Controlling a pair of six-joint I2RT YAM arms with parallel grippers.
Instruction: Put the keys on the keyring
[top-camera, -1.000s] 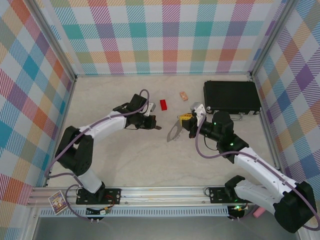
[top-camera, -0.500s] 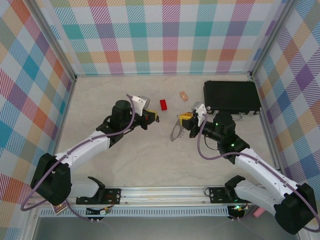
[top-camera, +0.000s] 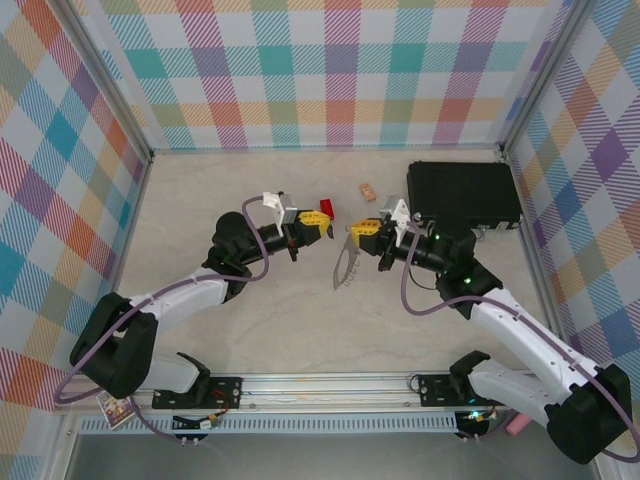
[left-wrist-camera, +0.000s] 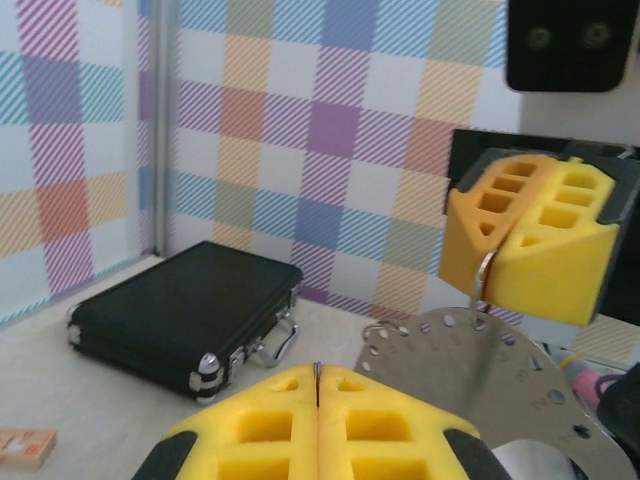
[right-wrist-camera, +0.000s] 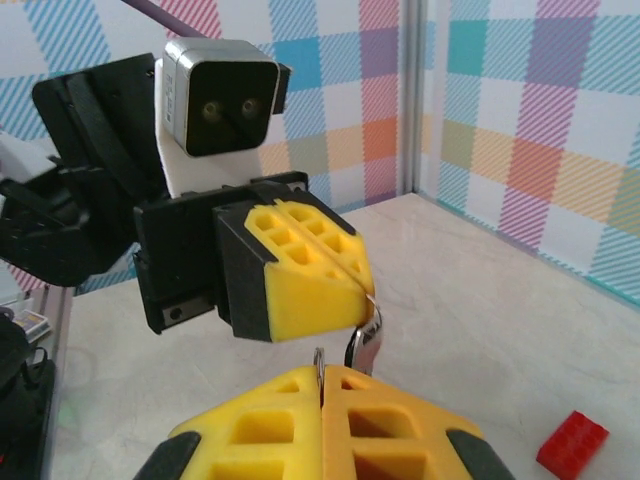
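Left of the black case (top-camera: 462, 193), above the desk (top-camera: 250, 320), the right tool (top-camera: 358, 229) is clenched on the grey keyring (top-camera: 345, 265), which hangs below it. The left tool (top-camera: 325, 224), just beside it, pinches the key (right-wrist-camera: 364, 335).

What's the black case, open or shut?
Shut: the black case lies flat, lid seated on its base, no gap showing.
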